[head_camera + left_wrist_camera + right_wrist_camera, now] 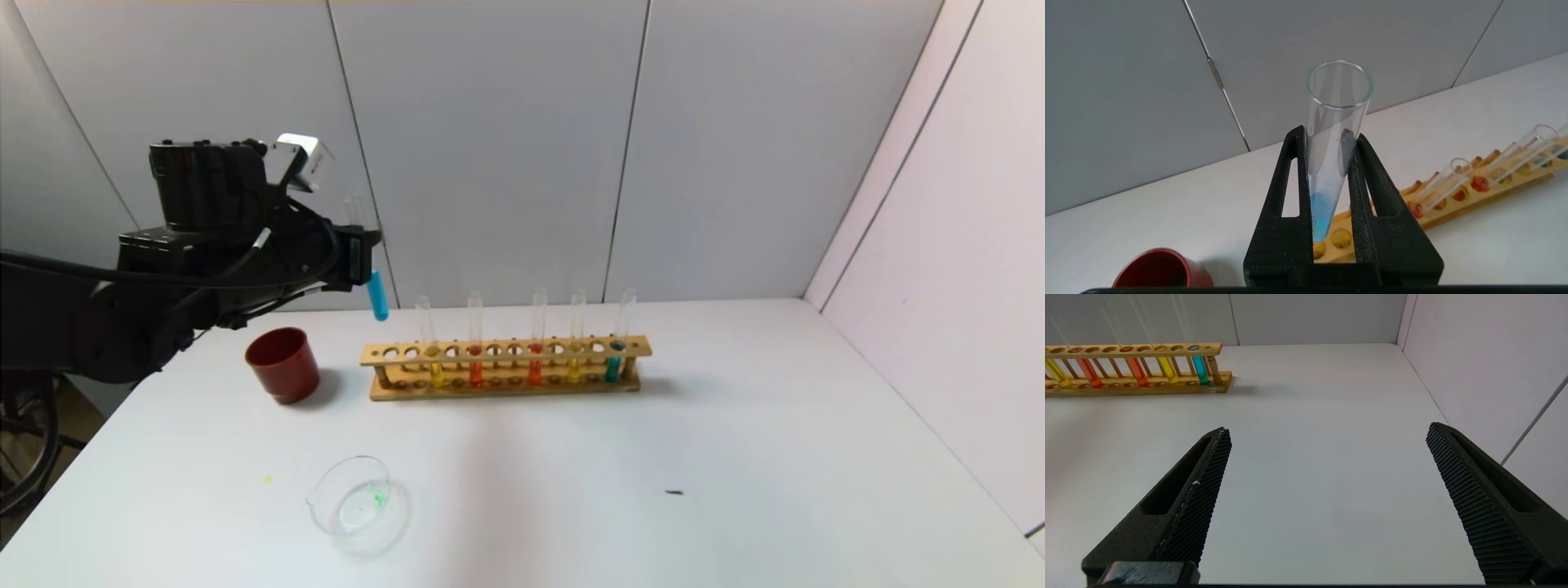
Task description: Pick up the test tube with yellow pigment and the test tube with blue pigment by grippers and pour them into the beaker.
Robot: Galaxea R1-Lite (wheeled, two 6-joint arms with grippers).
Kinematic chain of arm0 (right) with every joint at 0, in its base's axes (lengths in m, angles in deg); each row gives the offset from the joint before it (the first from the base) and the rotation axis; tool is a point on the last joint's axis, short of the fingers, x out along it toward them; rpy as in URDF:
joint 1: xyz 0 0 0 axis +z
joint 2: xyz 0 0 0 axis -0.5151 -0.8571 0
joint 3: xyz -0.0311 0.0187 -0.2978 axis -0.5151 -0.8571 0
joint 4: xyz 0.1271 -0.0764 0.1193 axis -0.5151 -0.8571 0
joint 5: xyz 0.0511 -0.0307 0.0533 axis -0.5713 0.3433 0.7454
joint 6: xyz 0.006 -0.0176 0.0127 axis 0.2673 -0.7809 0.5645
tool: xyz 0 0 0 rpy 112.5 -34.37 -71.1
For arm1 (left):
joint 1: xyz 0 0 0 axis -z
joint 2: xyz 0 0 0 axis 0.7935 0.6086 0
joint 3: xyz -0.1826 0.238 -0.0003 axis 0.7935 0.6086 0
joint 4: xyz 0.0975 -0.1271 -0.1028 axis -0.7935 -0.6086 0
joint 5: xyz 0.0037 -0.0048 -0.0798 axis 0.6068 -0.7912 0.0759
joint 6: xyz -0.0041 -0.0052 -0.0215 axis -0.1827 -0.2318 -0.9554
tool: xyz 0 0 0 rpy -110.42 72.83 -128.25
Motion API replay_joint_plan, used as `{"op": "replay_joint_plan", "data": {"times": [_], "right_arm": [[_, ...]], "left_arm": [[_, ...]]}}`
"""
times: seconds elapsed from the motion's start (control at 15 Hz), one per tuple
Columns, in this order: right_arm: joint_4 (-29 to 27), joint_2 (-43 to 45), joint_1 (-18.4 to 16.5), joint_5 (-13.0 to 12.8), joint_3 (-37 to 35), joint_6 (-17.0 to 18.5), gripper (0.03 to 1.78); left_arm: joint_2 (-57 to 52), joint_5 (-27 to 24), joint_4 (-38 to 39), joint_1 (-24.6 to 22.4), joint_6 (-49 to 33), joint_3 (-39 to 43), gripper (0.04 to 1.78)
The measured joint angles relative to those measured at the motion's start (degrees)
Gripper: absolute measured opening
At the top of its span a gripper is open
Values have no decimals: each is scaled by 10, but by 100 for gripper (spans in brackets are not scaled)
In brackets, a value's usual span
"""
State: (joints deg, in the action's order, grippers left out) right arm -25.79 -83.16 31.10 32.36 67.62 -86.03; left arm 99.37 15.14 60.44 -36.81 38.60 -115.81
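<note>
My left gripper (365,255) is shut on the test tube with blue pigment (377,296) and holds it upright in the air, above and behind the left end of the wooden rack (506,384). In the left wrist view the tube (1336,122) stands between the fingers (1367,179), with blue liquid at its bottom. Two tubes with yellow pigment (436,371) (575,367) stand in the rack. The beaker (357,498) sits near the table's front left, with a small green trace inside. My right gripper (1327,430) is open and empty, low over the bare table.
A dark red cup (283,365) stands left of the rack, under the left arm. The rack also holds two orange-red tubes (476,371) and a teal-blue tube (613,366) at its right end. A small dark speck (673,492) lies on the table (775,457).
</note>
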Motion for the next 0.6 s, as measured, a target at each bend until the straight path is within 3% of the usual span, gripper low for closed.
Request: {"op": "replay_joint_plan", "data": {"times": [0.6], "right_arm": [[0,0,0,0,0,0,174]], "left_arm": [[-187,18,-409,8,125,-10,31]]}}
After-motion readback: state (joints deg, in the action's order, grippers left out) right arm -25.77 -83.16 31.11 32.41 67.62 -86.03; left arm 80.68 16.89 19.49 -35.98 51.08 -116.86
